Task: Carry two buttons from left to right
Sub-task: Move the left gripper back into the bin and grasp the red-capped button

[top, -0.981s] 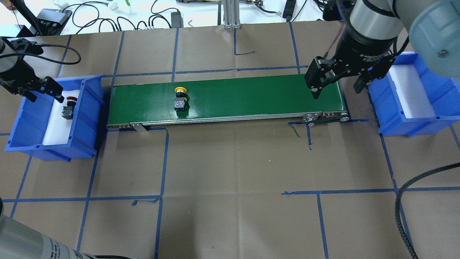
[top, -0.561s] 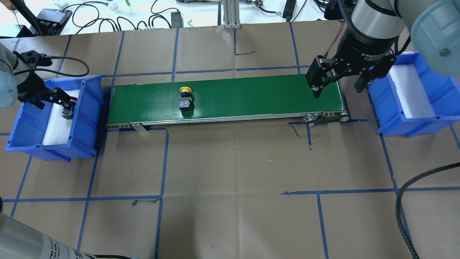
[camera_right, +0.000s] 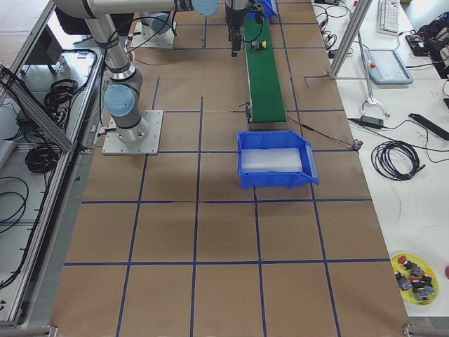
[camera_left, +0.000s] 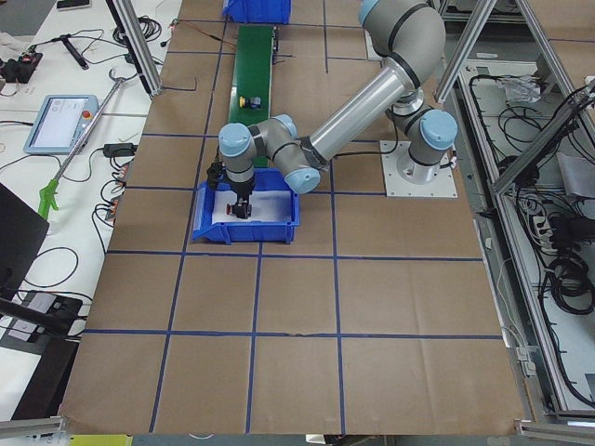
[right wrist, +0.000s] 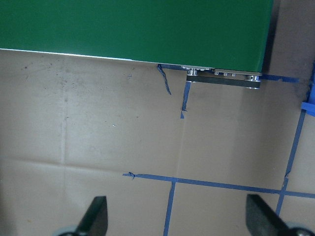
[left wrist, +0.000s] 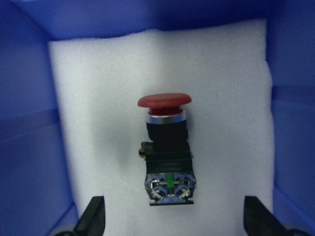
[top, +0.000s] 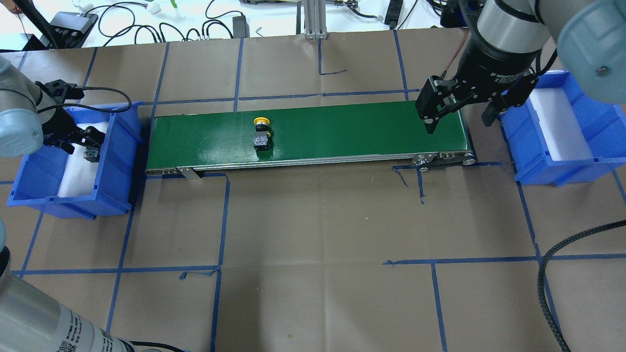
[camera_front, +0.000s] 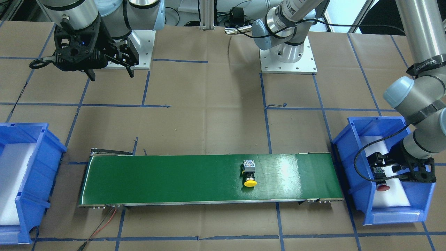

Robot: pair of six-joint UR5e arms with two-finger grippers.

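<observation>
Left gripper (left wrist: 173,221): fingertips (left wrist: 94,217) spread wide, released, holding nothing. In the wrist view they sit at approx. 8 and 4 o'clock of the red mushroom-cap push-button on its black-and-grey switch body (left wrist: 166,147), w/ clear gaps both sides and no contact. That btn lies on its side on the white foam pad (left wrist: 98,108), cap toward 12 o'clock, terminal end toward 6. The pad lines the blue plastic bin (top: 117,157) at the 9 o'clock end of the overhead view, and the left arm reaches down into it w/ the gripper low btwn the walls. Right gripper (top: 459,120): fingers also apart, nothing btwn them, hanging above the table beside the 3 o'clock end of the green conveyor belt (top: 342,129). Its wrist cam shows the belt edge at 12 o'clock and, below that, the brown paper table cover w/ blue tape lines (right wrist: 98,123). The yellow mushroom-cap push-button (top: 260,133), same kind of body, lies on the belt toward 9 o'clock of the belt's middle in the overhead view. Its cap points to 12, terminals to 6, and it is well apart from both grippers. A second blue plastic bin (top: 557,171) w/ white foam stands at 3 o'clock, just past the belt end and just beside the right gripper.
</observation>
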